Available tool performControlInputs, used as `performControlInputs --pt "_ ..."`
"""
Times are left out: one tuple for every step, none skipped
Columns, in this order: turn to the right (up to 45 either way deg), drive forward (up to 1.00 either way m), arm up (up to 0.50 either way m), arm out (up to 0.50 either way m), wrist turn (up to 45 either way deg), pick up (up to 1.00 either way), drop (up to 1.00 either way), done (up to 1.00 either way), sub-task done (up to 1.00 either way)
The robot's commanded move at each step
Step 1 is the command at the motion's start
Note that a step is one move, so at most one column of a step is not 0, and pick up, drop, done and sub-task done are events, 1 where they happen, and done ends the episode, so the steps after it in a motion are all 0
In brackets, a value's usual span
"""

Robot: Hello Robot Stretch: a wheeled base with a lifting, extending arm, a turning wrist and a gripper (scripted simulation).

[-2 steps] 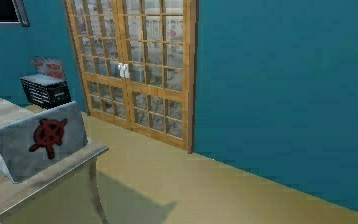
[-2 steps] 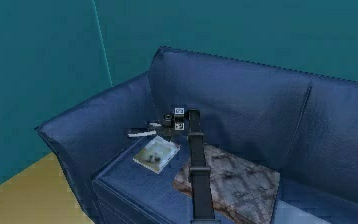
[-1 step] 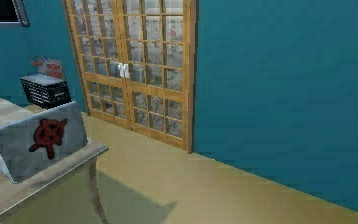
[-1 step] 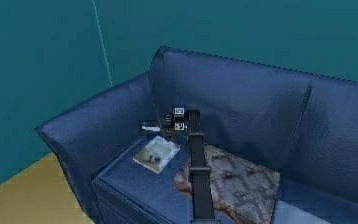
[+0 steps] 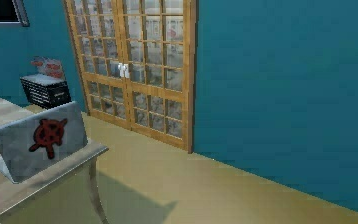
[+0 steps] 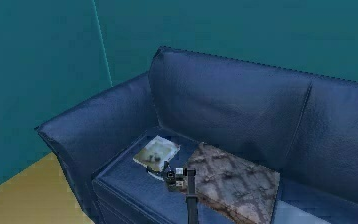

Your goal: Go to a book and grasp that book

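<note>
A pale book (image 6: pixel 155 152) lies flat on the seat of a dark blue sofa (image 6: pixel 237 100) in the arm side view, toward the seat's left end. The dark arm (image 6: pixel 191 205) rises from the bottom edge just right of the middle. At its far end, my gripper (image 6: pixel 168 178) sits close to the book's lower right corner. The book rests on the seat right by the fingers, so I cannot tell whether the gripper holds anything or touches the book.
A brown patterned cushion (image 6: pixel 227 182) lies on the seat right of the arm. In the forward view, a grey laptop with a red mark (image 5: pixel 42 138) stands on a table (image 5: pixel 62 170) at the left. Behind it are a black crate (image 5: pixel 45 91), wooden glass doors (image 5: pixel 132 65), teal walls and tan floor (image 5: pixel 207 190).
</note>
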Motion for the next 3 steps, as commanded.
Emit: performControlInputs --pt "0.0 0.0 0.0 0.0 0.0 1.0 0.0 0.0 0.0" --pt "0.0 0.0 0.1 0.0 0.0 0.0 0.0 0.0 0.0" --pt "0.0 0.0 0.0 0.0 0.0 0.0 0.0 1.0 0.0"
